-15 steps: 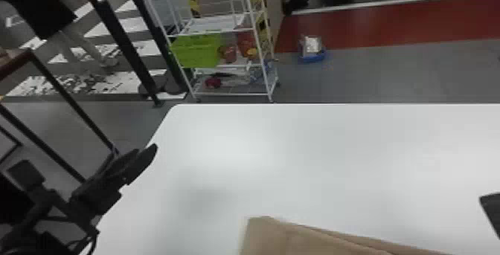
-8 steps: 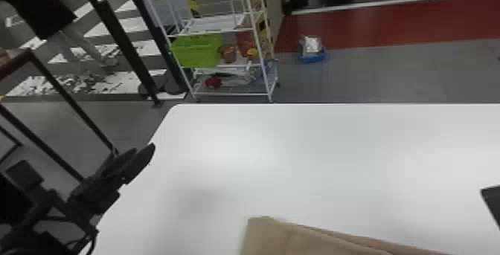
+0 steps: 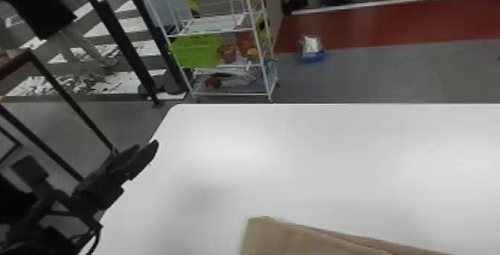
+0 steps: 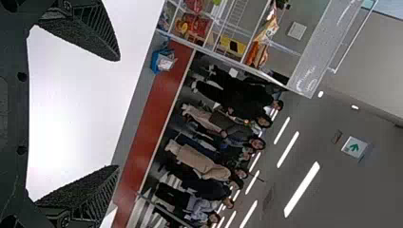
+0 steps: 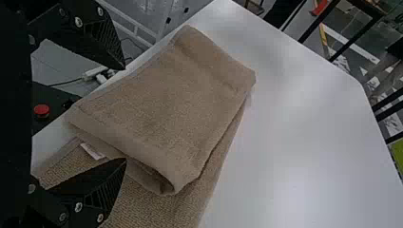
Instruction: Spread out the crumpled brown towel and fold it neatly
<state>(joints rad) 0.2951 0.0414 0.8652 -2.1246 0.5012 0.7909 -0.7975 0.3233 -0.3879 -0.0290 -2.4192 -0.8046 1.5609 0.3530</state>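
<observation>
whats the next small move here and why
Probably bring the open right hand down and pinch the towel by its lower layer, since that layer sticks out past the folded part on top and the hand is empty.

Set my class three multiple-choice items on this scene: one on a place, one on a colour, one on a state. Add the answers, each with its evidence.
1. Where is the green crate?
A) On the red floor strip
B) On the white rack
C) On the tabletop

2. What colour is the round button?
A) Red
B) Yellow
C) Blue

3. How does the brown towel lie?
A) Flat in a single layer
B) Crushed into a ball
C) Folded over on itself

Answers:
1. B: the head view shows it between the rack's uprights.
2. A: its red top shows in the right wrist view.
3. C: a folded upper part lies over a lower layer.
</observation>
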